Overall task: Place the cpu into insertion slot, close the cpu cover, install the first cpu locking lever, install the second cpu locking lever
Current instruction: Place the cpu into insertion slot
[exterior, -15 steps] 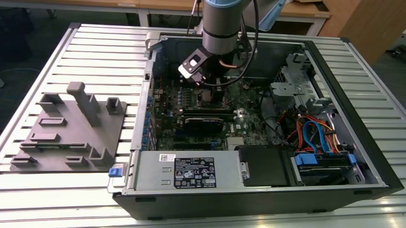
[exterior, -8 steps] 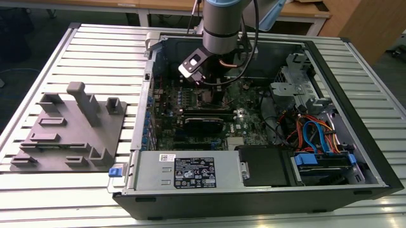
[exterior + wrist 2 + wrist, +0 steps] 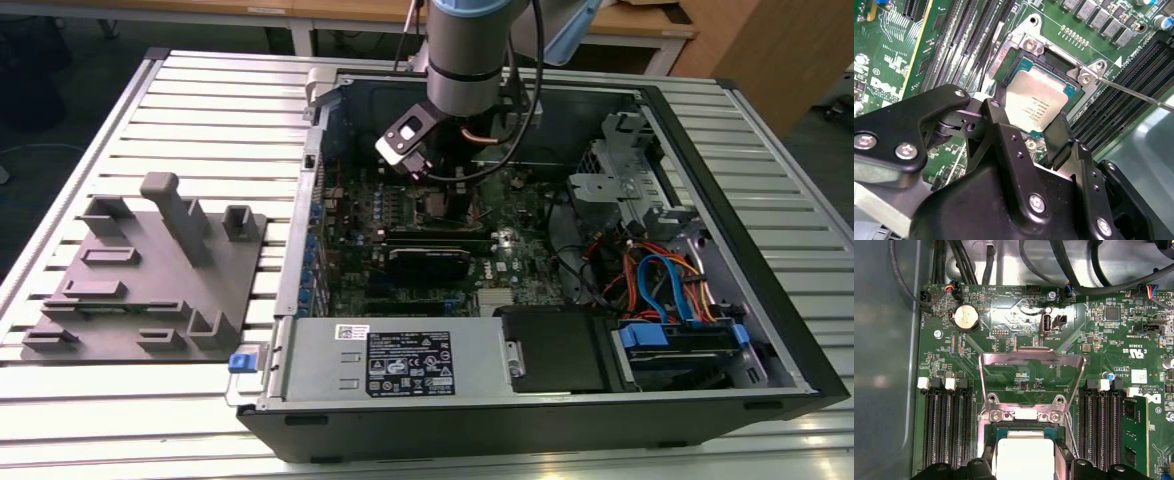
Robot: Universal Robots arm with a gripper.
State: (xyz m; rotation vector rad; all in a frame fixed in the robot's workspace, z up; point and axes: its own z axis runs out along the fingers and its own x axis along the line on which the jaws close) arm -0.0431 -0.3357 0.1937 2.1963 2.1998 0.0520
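My pincer point(image 3: 1026, 121) seems clamped on cpu point(image 3: 1039, 102), slot point(image 3: 1051, 59) just beneath, cover point(image 3: 1029, 356) open beyond; keep it level, edges square.

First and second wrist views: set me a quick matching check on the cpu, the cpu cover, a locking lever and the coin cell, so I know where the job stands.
Things:
1. cpu
2. cpu cover
3. locking lever
4. coin cell

States:
A. swung open, raised off the insertion slot
B. round and silver, on the green board
C. held on two sides by the gripper at the slot
D. thin rod, unlatched, jutting from a socket corner

Pairs: 1-C, 2-A, 3-D, 4-B.
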